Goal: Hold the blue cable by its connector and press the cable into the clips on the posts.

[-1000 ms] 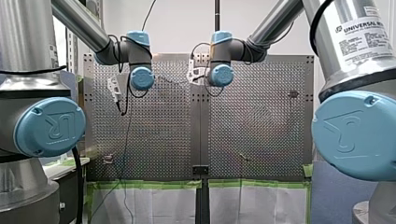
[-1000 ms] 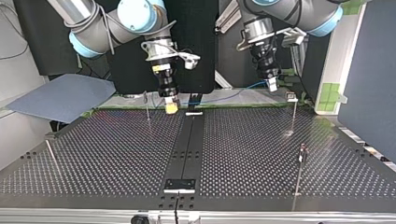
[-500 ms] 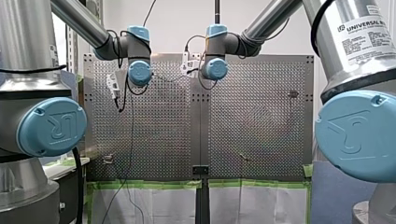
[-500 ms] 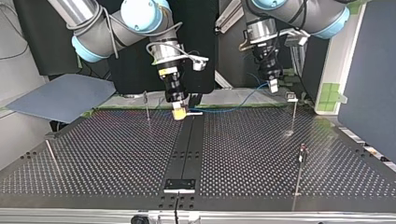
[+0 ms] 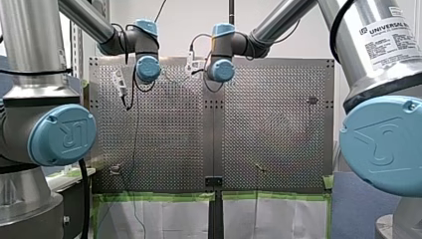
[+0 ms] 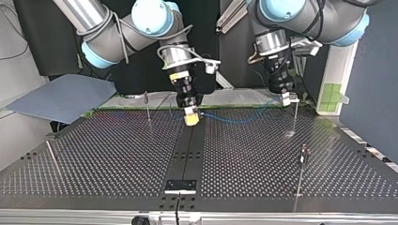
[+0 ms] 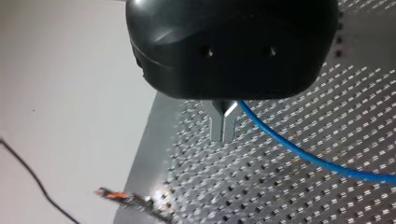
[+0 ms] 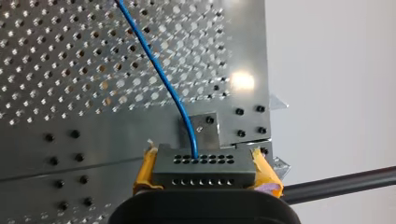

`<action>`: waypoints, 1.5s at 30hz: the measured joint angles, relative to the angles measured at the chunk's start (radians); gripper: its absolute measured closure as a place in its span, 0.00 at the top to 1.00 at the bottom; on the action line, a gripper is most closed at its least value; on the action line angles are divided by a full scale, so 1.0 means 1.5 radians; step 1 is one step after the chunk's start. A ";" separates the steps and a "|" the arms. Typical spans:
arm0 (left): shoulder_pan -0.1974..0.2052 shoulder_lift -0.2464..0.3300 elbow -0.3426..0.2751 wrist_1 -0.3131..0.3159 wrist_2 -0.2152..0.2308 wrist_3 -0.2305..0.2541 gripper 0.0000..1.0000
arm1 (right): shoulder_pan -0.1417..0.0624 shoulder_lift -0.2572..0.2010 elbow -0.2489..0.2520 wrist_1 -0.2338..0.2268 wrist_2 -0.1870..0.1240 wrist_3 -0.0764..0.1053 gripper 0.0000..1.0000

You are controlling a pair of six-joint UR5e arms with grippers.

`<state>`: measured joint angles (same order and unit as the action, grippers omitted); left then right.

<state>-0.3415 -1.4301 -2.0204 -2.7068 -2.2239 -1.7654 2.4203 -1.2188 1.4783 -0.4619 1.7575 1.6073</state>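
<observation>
In the right wrist view my right gripper (image 8: 204,156) has its yellow pads (image 8: 145,170) shut on a dark grey connector (image 8: 204,171). The blue cable (image 8: 161,77) leaves the connector and runs ahead over the perforated plate. My left gripper (image 7: 222,136) has its metal fingers shut on the blue cable (image 7: 308,156), which trails off to one side. In the top view the blue cable (image 6: 237,119) sags between my right gripper (image 6: 191,120) at the table's middle strip and my left gripper (image 6: 285,99). My left gripper hangs right beside the clip on a thin post (image 6: 294,115).
Other thin posts stand on the perforated table (image 6: 117,159): one behind my right gripper (image 6: 147,107), one nearer at the top view's right (image 6: 302,161), one at its left (image 6: 52,159). A clip with an orange mark (image 7: 122,198) lies beyond my left gripper.
In the top view both grippers have moved rightward and come nearer over the table's far edge. The left one has risen to the post's clip. The cable between them now sags lower.
</observation>
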 joint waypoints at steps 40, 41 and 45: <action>0.259 -0.058 0.138 -0.042 0.235 -0.098 0.00 | 0.015 0.059 -0.141 0.053 -0.005 0.011 0.00; 0.264 -0.062 0.142 -0.041 0.237 -0.101 0.00 | 0.015 0.059 -0.141 0.053 -0.005 0.011 0.00; 0.293 -0.072 0.151 -0.040 0.248 -0.112 0.00 | 0.015 0.060 -0.143 0.053 -0.005 0.011 0.00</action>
<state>0.0978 -1.5375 -1.7935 -2.7667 -1.8515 -1.9328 2.4428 -1.1288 1.2638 -0.3821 1.7503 1.6233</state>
